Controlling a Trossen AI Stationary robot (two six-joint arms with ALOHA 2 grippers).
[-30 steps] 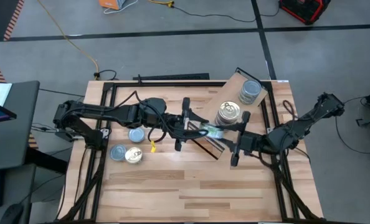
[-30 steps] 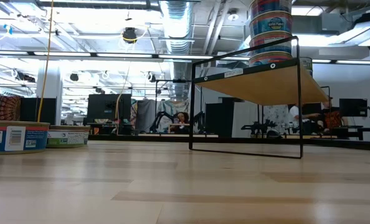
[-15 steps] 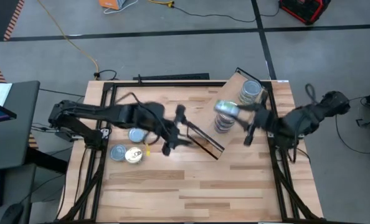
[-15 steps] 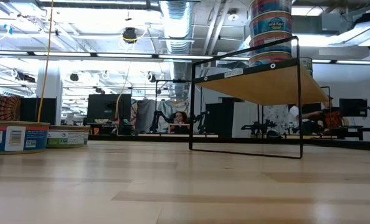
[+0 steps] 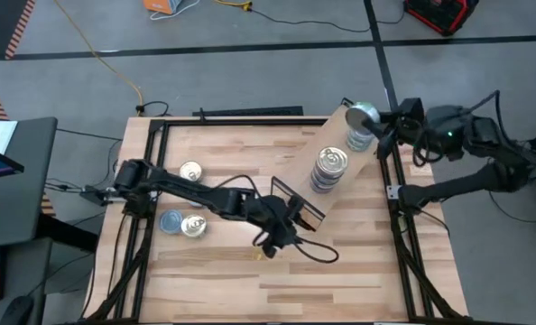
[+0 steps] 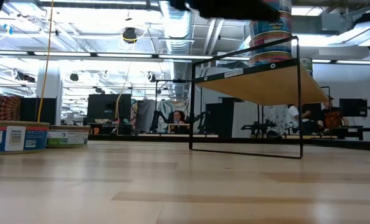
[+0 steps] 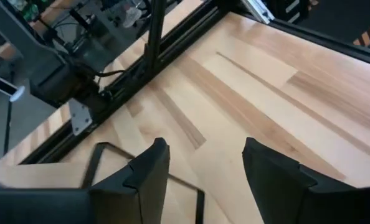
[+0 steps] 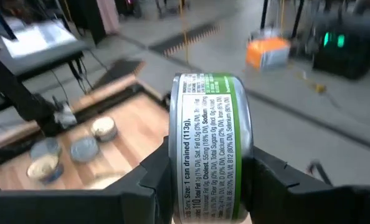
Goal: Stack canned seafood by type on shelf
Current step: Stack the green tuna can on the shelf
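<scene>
We're carrying a green-label tin (image 8: 207, 146) in the right end effector (image 5: 374, 120), clamped on its top and bottom, over the shelf (image 5: 340, 144) by the blue stack so types match. The left end effector (image 5: 281, 236) is hanging partly open, empty, over the bench (image 5: 340, 262).

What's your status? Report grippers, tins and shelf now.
Right gripper shut on green-label tin, above shelf far corner stack. Left gripper open, empty, over table. Four tins loose at left. Nothing blocking.
</scene>
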